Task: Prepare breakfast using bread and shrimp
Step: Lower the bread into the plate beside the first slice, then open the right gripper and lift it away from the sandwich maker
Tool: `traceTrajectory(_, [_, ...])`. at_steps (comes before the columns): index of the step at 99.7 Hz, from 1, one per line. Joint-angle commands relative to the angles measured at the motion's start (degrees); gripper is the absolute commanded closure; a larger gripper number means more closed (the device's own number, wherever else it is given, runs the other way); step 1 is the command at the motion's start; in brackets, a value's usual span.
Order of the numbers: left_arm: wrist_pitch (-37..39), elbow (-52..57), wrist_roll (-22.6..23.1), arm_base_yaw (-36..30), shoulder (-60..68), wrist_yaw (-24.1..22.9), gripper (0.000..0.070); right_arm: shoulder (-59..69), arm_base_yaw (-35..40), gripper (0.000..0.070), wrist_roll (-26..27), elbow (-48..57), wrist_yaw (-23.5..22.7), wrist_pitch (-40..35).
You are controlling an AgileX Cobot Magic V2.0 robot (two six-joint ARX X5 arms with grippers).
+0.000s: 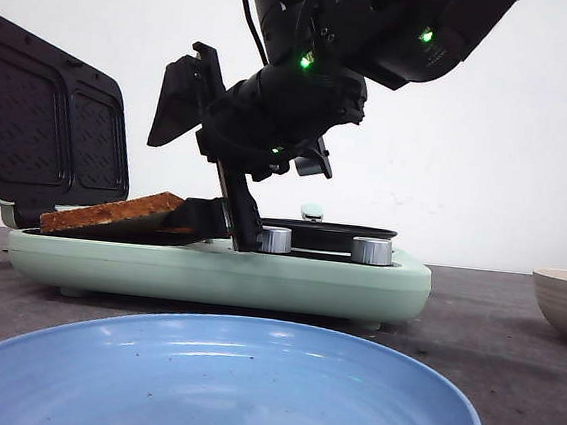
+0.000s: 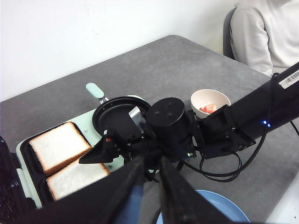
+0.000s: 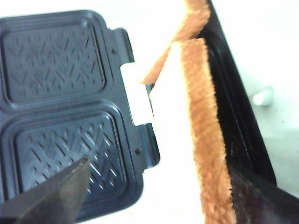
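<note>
Here the right gripper [image 2: 93, 156] reaches down into the green sandwich maker [image 1: 218, 267], its fingers spread wide around the edge of one slice of bread [image 3: 196, 135], one finger on either side of it; whether they touch it cannot be told. In the front view that slice [image 1: 113, 212] sits tilted, its crust edge raised above the maker's rim. From the left wrist camera, two slices lie side by side in the maker's dark tray, the nearer slice [image 2: 77, 178] at the gripper tip and the other slice [image 2: 58, 145] just beyond it. The left gripper [image 2: 149, 186] hangs above the scene holding nothing, with a narrow gap showing between its fingers. The maker's patterned lid [image 1: 51, 125] stands open behind the bread. Beside the tray, on the same maker, is a round black pan [image 2: 114, 116] with a pale green handle [image 2: 95, 90]. Past the pan stands a white bowl [image 2: 210, 102] holding pinkish pieces. In front of the maker lies a blue plate [image 1: 216, 387]. All rest on a grey table [image 2: 187, 60] before a white wall [image 1: 513, 124]; a person in white [image 2: 266, 32] sits at the far corner.
</note>
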Motion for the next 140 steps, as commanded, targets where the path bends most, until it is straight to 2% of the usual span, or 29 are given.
traceTrajectory(1, [0.3, 1.4, 0.3, -0.6, 0.3, 0.1, 0.0689, 1.3, 0.3, 0.0159, -3.0, 1.4, -0.3, -0.1])
traceTrajectory(33, [0.0, 1.4, 0.3, -0.6, 0.3, 0.1, 0.0689, 1.0, -0.4, 0.0159, -9.0, 2.0, -1.7, -3.1])
traceTrajectory(48, [0.0, 1.4, 0.3, -0.6, 0.3, 0.1, 0.0689, 1.0, -0.6, 0.0160, -13.9, 5.0, -1.7, -6.6])
traceTrajectory(56, [0.0, 1.4, 0.3, -0.6, 0.3, 0.1, 0.0689, 1.0, -0.8, 0.0159, -17.5, 7.8, -1.8, -11.2])
traceTrajectory(65, [-0.1, 1.4, 0.3, -0.6, 0.3, 0.1, 0.0689, 1.0, -0.8, 0.0160, -23.2, 12.2, -1.3, -19.7])
traceTrajectory(84, [-0.3, 1.4, 0.3, -0.6, 0.3, 0.1, 0.0689, 1.0, -0.8, 0.0159, -37.8, 22.1, 5.3, -36.3])
traceTrajectory(97, [-0.3, 1.4, 0.3, -0.6, 0.3, 0.1, 0.0689, 1.0, -0.8, 0.0160, -45.5, 27.1, 7.5, -41.1])
traceTrajectory(115, [-0.1, 1.4, 0.3, -0.6, 0.3, 0.1, 0.0689, 0.5, -1.0, 0.0164, -51.6, 31.4, 7.8, -43.0])
traceTrajectory(118, [-0.2, 1.4, 0.3, -0.6, 0.3, 0.1, 0.0689, -0.1, -1.3, 0.0189, -53.4, 31.8, 7.8, -43.6])
traceTrajectory(121, [-0.3, 1.4, 0.3, -0.6, 0.3, 0.0, 0.0689, -0.7, -1.6, 0.0257, -55.4, 32.2, 8.0, -44.3])
traceTrajectory(133, [-1.4, 1.4, 0.4, -0.6, -0.1, -0.2, 0.0689, -4.2, -2.8, 0.0680, -63.8, 32.3, 9.7, -47.9])
traceTrajectory(135, [-1.6, 1.4, 0.4, -0.6, -0.1, -0.2, 0.0689, -4.8, -3.1, 0.0700, -64.9, 32.3, 10.0, -48.8])
traceTrajectory(140, [-1.7, 1.4, 0.5, -0.6, -0.1, -0.3, 0.0689, -6.4, -3.9, 0.0698, -67.0, 32.3, 10.9, -51.6])
